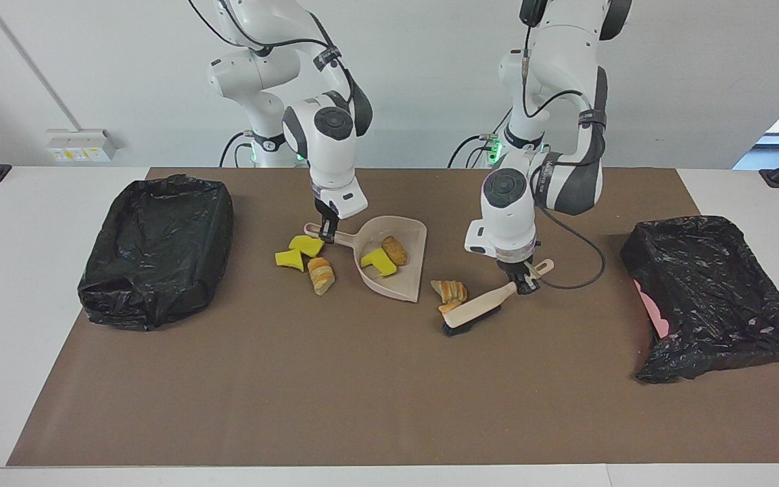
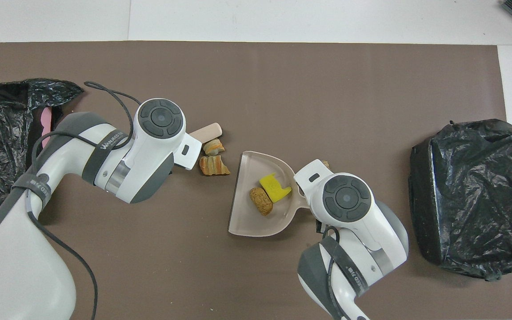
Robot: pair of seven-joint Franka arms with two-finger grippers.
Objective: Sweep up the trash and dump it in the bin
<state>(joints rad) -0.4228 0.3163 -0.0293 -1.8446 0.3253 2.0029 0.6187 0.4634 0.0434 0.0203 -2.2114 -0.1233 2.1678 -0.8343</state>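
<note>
My right gripper (image 1: 326, 235) is shut on the handle of the beige dustpan (image 1: 408, 279), which rests on the mat. In the pan (image 2: 242, 220) lie a yellow sponge chunk (image 1: 378, 262) and a brown roll (image 1: 394, 250). My left gripper (image 1: 523, 283) is shut on the handle of the wooden brush (image 1: 474, 312), bristles down on the mat. The brush head presses one striped roll (image 1: 450, 306) against another (image 1: 451, 290), just off the pan's open edge. Two more yellow chunks (image 1: 298, 251) and a roll (image 1: 321, 274) lie beside the pan's handle. From overhead both wrists hide the fingers.
A bin lined with a black bag (image 1: 156, 247) stands at the right arm's end of the brown mat (image 1: 295, 392). A second, flatter black-bagged bin (image 1: 714, 291) lies at the left arm's end, with a pink patch showing.
</note>
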